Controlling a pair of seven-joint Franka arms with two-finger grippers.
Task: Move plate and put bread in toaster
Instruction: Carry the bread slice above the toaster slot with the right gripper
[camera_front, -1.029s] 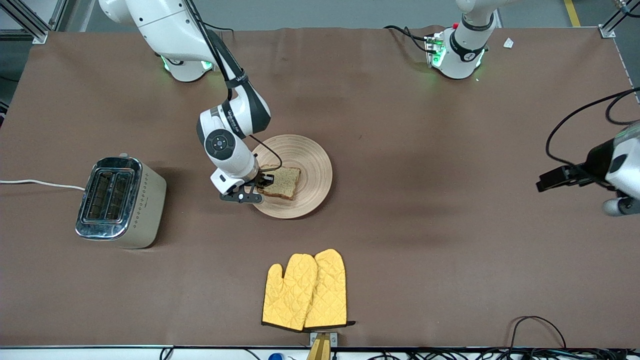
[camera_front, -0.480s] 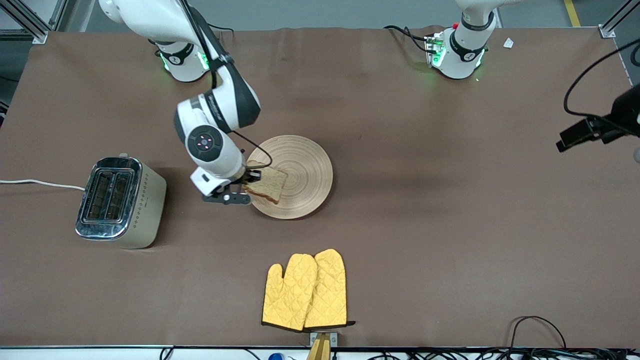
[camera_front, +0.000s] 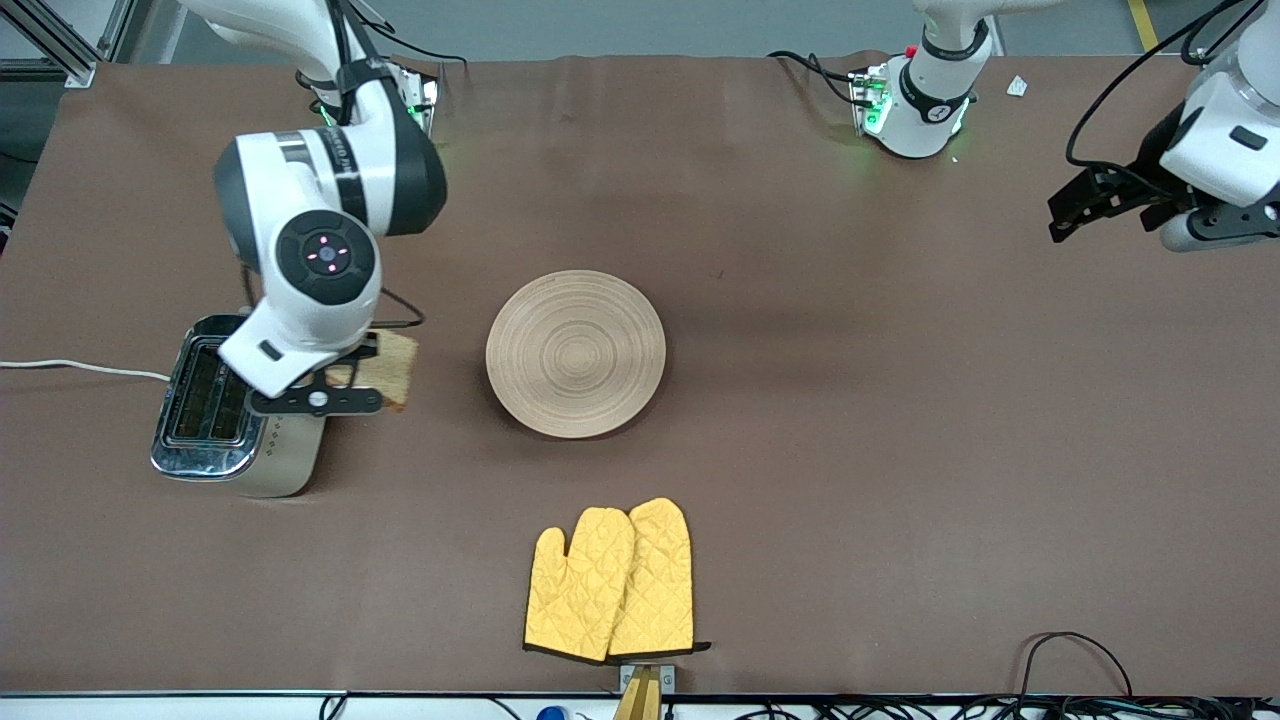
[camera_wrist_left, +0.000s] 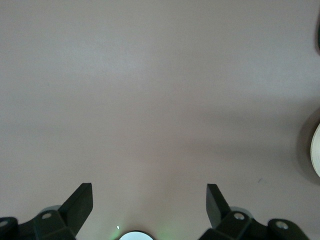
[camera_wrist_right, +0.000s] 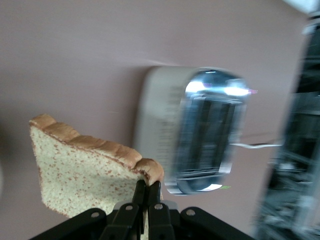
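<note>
Toward the right arm's end of the brown cloth-covered surface (camera_front: 900, 450), the right end effector (camera_front: 345, 385) hangs in the air over the edge of the two-slot toaster with a shiny chrome top and cream dotted sides (camera_front: 235, 405). It is clamped on one corner of the square slice of brown wholegrain bread with a darker crust (camera_front: 385, 368). The right wrist view shows the thin black fingers (camera_wrist_right: 141, 197) pressed together on the crust, with the bread (camera_wrist_right: 82, 170) hanging beside them and the toaster (camera_wrist_right: 200, 130) below, its two slots uncovered; that view is smeared, so how the slice lines up with a slot is hard to judge. A white cord (camera_front: 80, 367) runs from the toaster toward the table's edge.

The round, shallow, pale wooden plate with concentric ring grooves (camera_front: 575, 353) lies flat near the middle of the surface, well apart from the toaster, with nothing on it. A pair of yellow quilted oven mitts (camera_front: 610, 580) lies nearer the front camera than the plate.

The left end effector (camera_front: 1085, 205) waits in the air over the left arm's end of the surface. Its wrist view shows the two dark fingertips (camera_wrist_left: 80, 200) spread wide apart with only bare cloth between them.
</note>
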